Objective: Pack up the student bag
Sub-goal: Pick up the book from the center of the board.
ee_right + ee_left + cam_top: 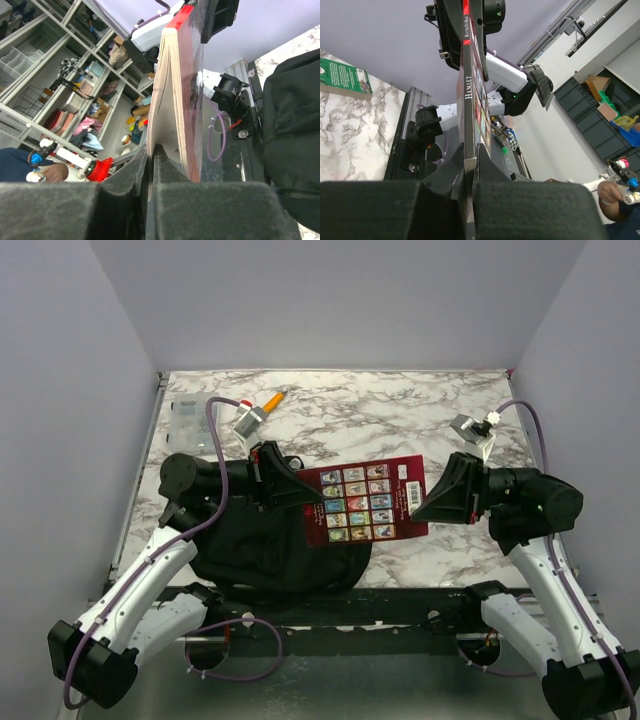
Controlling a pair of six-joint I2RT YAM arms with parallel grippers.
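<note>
While both arms reach inward over the white marble-pattern worktop (400, 420), the count stands as follows.

Hands: two. The left hand (312, 492) is clamped on the left edge of a thin red paperback book (365, 502). The right hand (420, 508) is clamped on its right edge. The book hangs between them, clear of the worktop, with its cover of small picture tiles facing up. In the left wrist view the fingers (455, 175) pinch the book (470, 100) at the spine end (the lettering reads HAMLET). In the right wrist view the fingers (167, 170) are pressed onto the page side (165, 90).

Bags: one. The large black soft fabric backpack (260, 545) lies flat at the near left of the worktop, partly under the left arm. The book's left end overhangs its right side. Whether it is open, or what is inside, cannot be told.

Books: two. The second is a green one (342, 77), lying flat on the worktop and seen only from the left wrist.

Containers: one clear plastic box (188, 426) at the far left corner; contents cannot be told.

Small items: one orange tube beside that box.
</note>
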